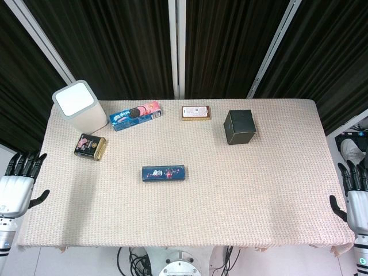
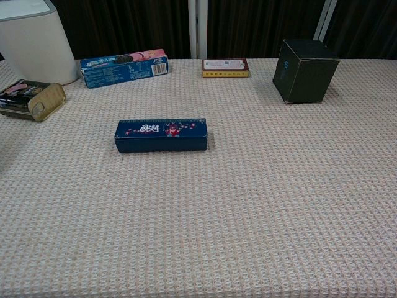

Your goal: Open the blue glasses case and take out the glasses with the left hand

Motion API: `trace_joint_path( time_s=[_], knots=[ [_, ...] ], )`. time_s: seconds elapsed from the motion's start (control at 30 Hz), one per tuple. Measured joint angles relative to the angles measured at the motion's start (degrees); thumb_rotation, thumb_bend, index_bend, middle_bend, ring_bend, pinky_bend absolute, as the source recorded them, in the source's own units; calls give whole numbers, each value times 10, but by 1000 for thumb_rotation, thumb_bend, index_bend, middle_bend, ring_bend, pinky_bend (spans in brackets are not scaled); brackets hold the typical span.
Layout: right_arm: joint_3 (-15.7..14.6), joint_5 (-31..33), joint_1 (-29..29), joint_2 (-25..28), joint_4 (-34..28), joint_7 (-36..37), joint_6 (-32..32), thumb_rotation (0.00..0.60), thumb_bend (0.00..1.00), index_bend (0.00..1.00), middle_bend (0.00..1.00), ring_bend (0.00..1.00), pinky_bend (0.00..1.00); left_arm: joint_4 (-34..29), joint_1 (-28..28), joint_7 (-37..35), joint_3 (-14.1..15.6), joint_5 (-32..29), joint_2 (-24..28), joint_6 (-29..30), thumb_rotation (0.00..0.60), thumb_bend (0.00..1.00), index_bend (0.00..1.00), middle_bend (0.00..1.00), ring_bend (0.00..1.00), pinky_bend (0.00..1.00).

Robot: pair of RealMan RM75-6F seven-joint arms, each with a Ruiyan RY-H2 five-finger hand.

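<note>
The blue glasses case [image 1: 165, 172] [image 2: 160, 135] lies closed on the woven tablecloth, a little left of the table's middle, its long side facing me. My left hand [image 1: 18, 185] hovers off the table's left edge with fingers spread and nothing in it. My right hand [image 1: 355, 192] hangs beyond the right edge, fingers apart and empty. Both hands are far from the case and show only in the head view. The glasses are not visible.
A white bin [image 1: 80, 107] stands at the back left, with a dark tin [image 1: 90, 146] in front of it. A blue-and-pink cookie box [image 1: 135, 115], a small red-and-gold box [image 1: 196, 112] and a dark cube box [image 1: 240, 126] line the back.
</note>
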Motion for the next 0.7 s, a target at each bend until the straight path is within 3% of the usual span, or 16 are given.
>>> trace_joint_path(
  time_s=[0.4, 0.7],
  knots=[
    [1, -6, 3, 2, 4, 11, -3, 600, 298, 0, 0, 0, 0, -28, -6, -16, -4, 11, 0, -26, 600, 207, 37, 0, 0, 33],
    [2, -3, 3, 0, 8, 17, -6, 600, 298, 0, 0, 0, 0, -66, -58, -12, -14, 9, -8, -115, 600, 208, 34, 0, 0, 36]
  ],
)
